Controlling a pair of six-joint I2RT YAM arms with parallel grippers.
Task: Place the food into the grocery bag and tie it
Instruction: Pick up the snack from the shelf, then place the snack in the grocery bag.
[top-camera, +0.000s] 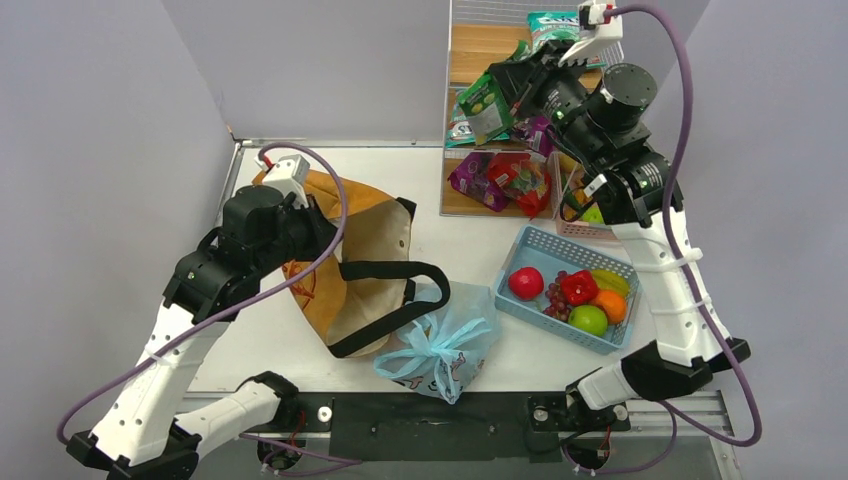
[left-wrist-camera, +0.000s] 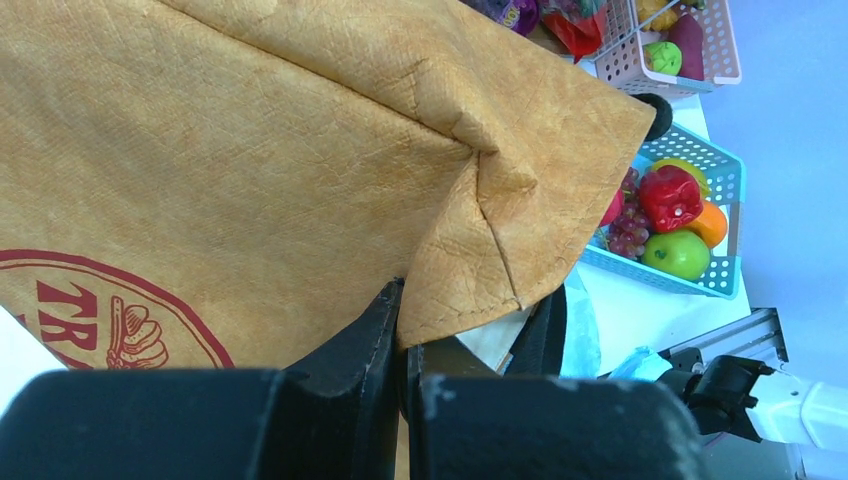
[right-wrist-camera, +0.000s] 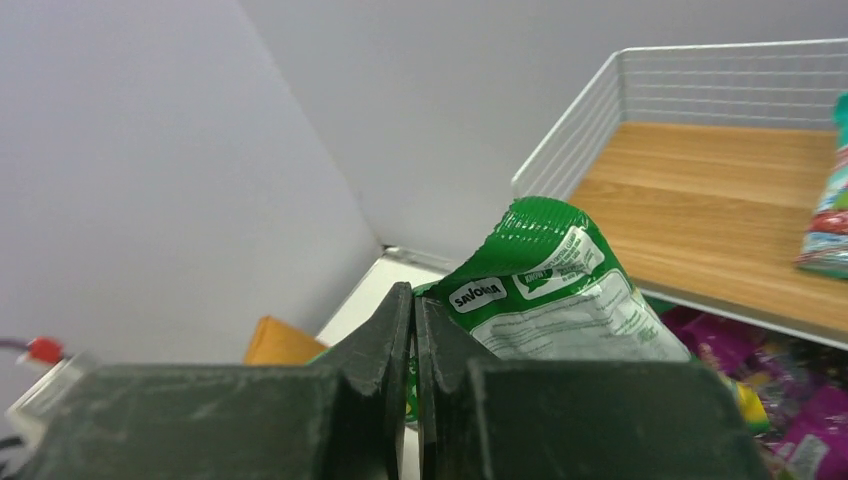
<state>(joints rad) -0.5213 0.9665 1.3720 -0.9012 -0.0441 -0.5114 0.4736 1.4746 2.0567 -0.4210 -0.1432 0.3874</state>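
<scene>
Top external view: the grocery bag (top-camera: 440, 345) lies at lower centre on the surface (top-camera: 250, 350), its handles apparently knotted, just beside the tan tote (top-camera: 360, 240). The left tool (left-wrist-camera: 405, 340) is fully closed at the tote's hem, holding it up. The right tool (right-wrist-camera: 413, 330) is closed and raised, holding a green packet (right-wrist-camera: 545, 290) at upper right, away from the bag.

Grocery bag (top-camera: 440, 345) lying at the near middle of the surface (top-camera: 480, 250), with the tote (top-camera: 350, 260) lying just behind and left of it, strap reaching it. Fruit basket (top-camera: 555, 242) sitting to the right. Second basket (left-wrist-camera: 620, 55) standing behind that one, before the shelf (top-camera: 480, 50), which is holding snack packets (top-camera: 487, 105).
</scene>
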